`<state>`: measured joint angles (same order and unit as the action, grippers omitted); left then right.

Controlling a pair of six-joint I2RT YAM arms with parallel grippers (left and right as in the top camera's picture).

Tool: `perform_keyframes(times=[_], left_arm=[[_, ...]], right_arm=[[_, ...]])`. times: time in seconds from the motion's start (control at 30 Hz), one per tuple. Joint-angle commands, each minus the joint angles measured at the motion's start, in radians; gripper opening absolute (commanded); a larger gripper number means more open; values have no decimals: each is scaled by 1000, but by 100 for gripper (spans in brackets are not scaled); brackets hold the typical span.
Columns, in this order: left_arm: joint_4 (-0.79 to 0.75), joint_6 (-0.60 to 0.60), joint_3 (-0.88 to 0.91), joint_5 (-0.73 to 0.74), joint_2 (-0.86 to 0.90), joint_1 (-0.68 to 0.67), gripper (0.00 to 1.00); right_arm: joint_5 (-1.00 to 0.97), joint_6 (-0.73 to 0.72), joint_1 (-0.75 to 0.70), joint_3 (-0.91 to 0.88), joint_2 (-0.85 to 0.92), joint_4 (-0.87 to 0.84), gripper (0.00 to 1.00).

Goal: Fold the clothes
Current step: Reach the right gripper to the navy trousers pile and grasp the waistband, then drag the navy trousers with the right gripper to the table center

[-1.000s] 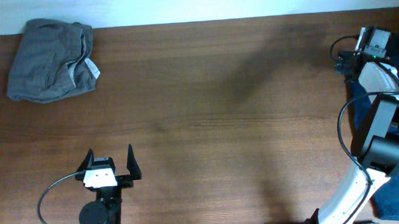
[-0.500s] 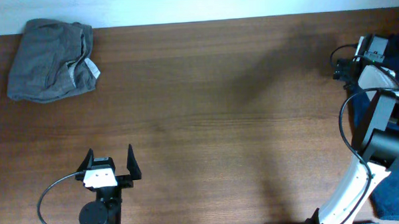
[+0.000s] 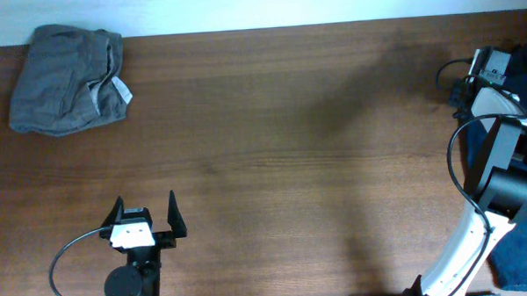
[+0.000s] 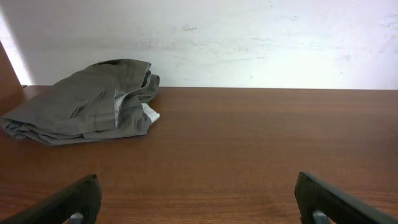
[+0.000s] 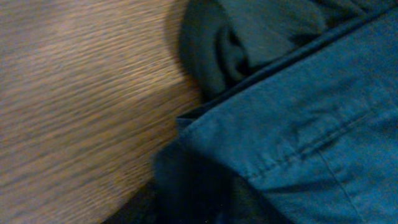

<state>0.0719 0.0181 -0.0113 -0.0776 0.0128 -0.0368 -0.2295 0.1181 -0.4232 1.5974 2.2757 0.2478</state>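
A folded grey-olive garment [image 3: 66, 80] lies at the table's far left corner; the left wrist view shows it [image 4: 87, 102] ahead and to the left. My left gripper [image 3: 144, 203] rests near the front edge, open and empty, far from that garment, its fingers [image 4: 81, 199] wide apart over bare wood. A dark navy-blue garment [image 3: 524, 255] hangs over the table's right edge. My right gripper [image 3: 496, 62] reaches down onto it at the far right. The right wrist view shows blue fabric [image 5: 298, 118] and a seam at right, bare wood at left; its fingers are lost in dark blur.
The brown wooden table [image 3: 272, 148] spans the view, with a white wall [image 4: 249, 37] behind it. The right arm's white links and black cable [image 3: 463, 194] stand along the right edge.
The right wrist has shifted down onto the blue garment. The left arm and the grey-olive garment have not moved.
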Motion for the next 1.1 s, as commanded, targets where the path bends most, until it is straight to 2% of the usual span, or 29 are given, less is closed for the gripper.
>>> perform_keyframes(times=[0.0, 0.03, 0.07, 0.2, 0.43, 0.83, 1.07], left_arm=[[5, -19, 2, 11, -7, 5, 99], [5, -19, 2, 11, -7, 5, 99], [5, -19, 2, 11, -7, 5, 99], [5, -19, 2, 11, -7, 5, 99], [5, -19, 2, 11, -7, 5, 99], [5, -19, 2, 11, -7, 5, 99], [5, -19, 2, 11, -7, 5, 99]], right_arm=[[8, -3, 4, 19, 22, 0, 21], [8, -4, 4, 19, 19, 4, 9], [8, -4, 4, 19, 17, 6, 4], [19, -23, 5, 19, -6, 14, 4], [180, -23, 45, 21, -131, 100, 4], [209, -56, 246, 21, -368, 274, 4], [413, -109, 376, 21, -372, 333, 4]])
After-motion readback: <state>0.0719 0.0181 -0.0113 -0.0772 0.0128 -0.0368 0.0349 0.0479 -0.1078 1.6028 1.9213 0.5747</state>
